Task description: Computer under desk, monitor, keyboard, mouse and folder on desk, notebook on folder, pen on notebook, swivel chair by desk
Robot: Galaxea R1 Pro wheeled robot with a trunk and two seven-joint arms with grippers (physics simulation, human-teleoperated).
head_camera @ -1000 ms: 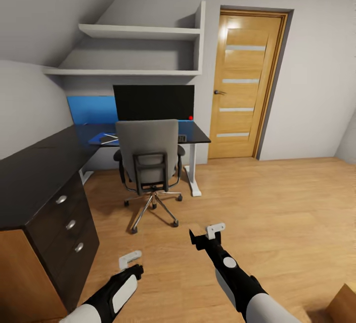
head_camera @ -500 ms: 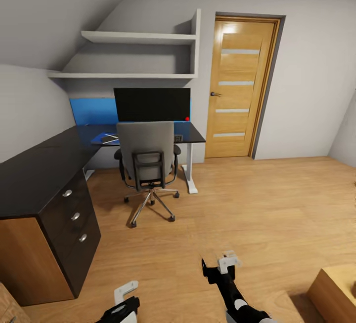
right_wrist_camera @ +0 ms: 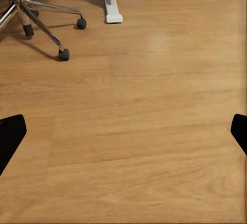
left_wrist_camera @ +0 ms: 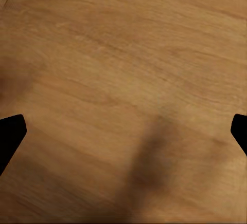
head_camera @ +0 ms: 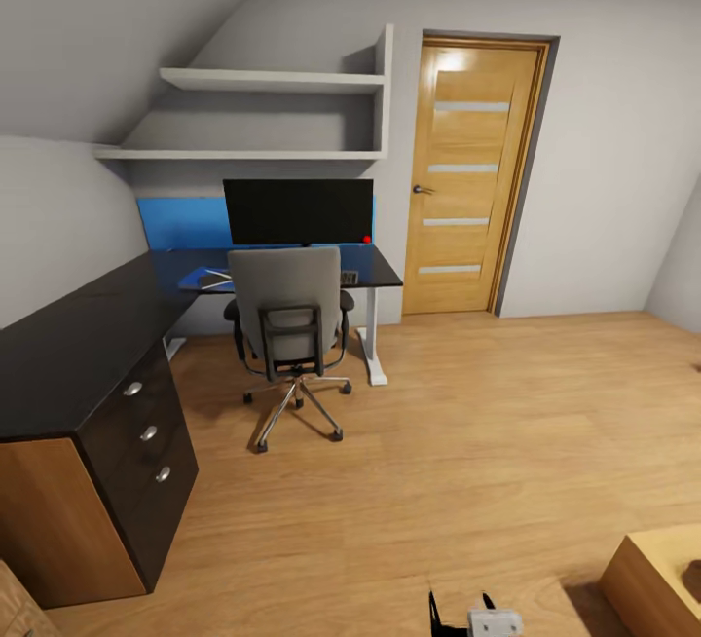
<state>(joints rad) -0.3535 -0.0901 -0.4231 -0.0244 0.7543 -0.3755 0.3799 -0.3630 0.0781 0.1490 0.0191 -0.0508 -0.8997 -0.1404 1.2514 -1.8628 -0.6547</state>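
No writing to read anywhere in this room.

The monitor point(head_camera: 298, 210) is black with only a red dot at its lower corner, no logo I can make out. The door point(head_camera: 471, 173) has plain pale strips, the drawers point(head_camera: 146, 432) plain round knobs, the shelves point(head_camera: 273, 82) bare. The keys on the keyboard point(head_camera: 349, 277) are too small to read, and the floor point(right_wrist_camera: 134, 121) is unmarked wood.

wall shelves point(head_camera: 277, 82): two, white | wooden box point(head_camera: 654, 574): on floor, near right
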